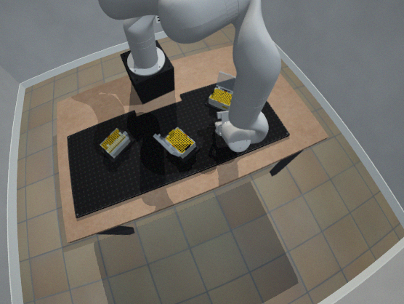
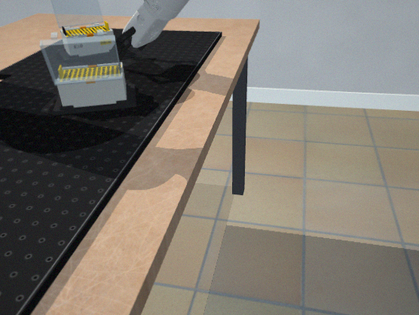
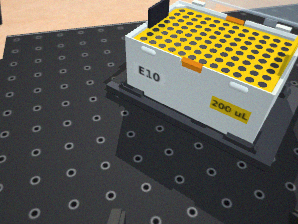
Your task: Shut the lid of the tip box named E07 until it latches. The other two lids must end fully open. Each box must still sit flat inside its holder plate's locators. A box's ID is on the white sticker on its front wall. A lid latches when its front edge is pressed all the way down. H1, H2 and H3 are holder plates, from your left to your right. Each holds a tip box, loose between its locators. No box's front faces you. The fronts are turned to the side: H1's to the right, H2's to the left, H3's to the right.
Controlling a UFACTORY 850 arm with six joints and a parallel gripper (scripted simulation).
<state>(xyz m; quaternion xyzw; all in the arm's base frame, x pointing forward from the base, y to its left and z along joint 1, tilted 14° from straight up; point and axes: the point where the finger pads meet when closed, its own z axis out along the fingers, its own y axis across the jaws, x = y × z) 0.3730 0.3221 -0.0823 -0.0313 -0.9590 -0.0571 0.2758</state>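
The wrist view shows a white tip box [image 3: 210, 75] with a yellow tip rack. The sticker on its front wall reads E10 [image 3: 149, 75], and a yellow label reads 200 uL. Its clear lid [image 2: 77, 11] stands open. This box is the right one in the top view [image 1: 221, 96]. My gripper [image 2: 128, 35] is open and empty. It hovers low over the black plate, in front of this box's sticker wall and apart from it. The middle box and the left box [image 1: 114, 142] also show their yellow racks. Their stickers are not readable.
The boxes sit on a black perforated plate [image 1: 174, 145] on a tan table. The arm's black base block [image 1: 147, 74] stands at the back. My arm hides part of the right box in the top view. The table edge [image 2: 196, 124] runs close by.
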